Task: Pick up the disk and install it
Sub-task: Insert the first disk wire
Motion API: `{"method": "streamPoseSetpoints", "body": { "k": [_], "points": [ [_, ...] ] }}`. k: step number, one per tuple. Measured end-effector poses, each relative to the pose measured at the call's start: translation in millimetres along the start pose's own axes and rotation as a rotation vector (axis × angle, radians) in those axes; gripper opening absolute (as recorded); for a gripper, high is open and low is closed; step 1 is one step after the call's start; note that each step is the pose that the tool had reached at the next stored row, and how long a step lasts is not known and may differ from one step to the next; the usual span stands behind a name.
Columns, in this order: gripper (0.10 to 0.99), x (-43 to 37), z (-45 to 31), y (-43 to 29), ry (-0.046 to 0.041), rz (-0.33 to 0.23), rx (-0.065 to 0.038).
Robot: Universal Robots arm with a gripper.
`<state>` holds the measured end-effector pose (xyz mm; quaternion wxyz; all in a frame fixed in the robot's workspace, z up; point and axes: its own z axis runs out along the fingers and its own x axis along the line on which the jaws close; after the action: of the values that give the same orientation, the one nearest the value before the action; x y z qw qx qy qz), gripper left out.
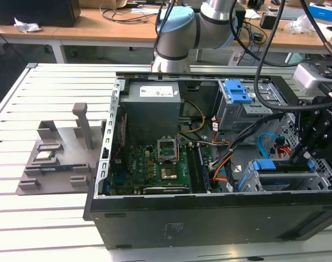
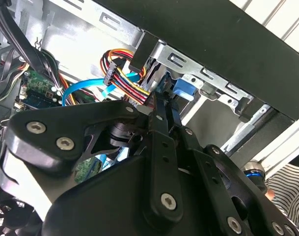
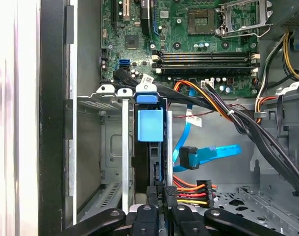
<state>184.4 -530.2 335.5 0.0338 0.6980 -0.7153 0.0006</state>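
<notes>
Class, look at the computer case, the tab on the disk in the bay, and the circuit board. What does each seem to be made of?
Computer case: probably painted metal, matte black flat panel.
Blue tab: likely plastic, smooth uniform colour.
Circuit board: green laminate, studded with soldered parts.

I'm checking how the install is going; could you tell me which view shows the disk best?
The first wrist view: the disk stands edge-on in the drive cage, its blue carrier tab facing the camera, the gripper at its near end. The exterior view shows its blue frame; the second wrist view, a blue corner.

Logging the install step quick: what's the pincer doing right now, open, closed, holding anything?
Pincer: closed on the disk, which stands on edge in the drive bay.
</notes>
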Motion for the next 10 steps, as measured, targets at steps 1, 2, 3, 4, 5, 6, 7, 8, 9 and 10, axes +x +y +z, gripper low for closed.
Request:
{"method": "streamPoseSetpoints", "body": {
  "k": [1, 2, 3, 4, 5, 6, 7, 8, 9, 10],
  "points": [
    [0.169, 0.0, 0.3, 0.0, 0.0, 0.0, 0.0],
    [0.169, 0.0, 0.5, 0.0, 0.0008, 0.0, 0.0],
    [0.169, 0.0, 0.6, 0.0, 0.0011, 0.0, 0.0],
    [0.169, -0.1, 0.9, 0.0, 0.001, 0.0, 0.0],
    [0.184, -0.1, 1.3, 0.0, 0.0007, 0.0, 0.0],
    [0.184, -0.1, 1.0, 0.0, 0.0017, 0.0, 0.0],
    [0.247, 0.0, -0.4, 0.1, 0.0025, 0.0, 0.0],
    [0.247, 0.1, -3.4, 0.2, 0.0023, 0.0, 0.0],
    [0.247, 0.0, -9.0, 0.5, 0.0025, 0.0, 0.0],
    [0.247, -0.6, -13.1, 0.7, 0.0026, 0.0, 0.0]
  ]
}}
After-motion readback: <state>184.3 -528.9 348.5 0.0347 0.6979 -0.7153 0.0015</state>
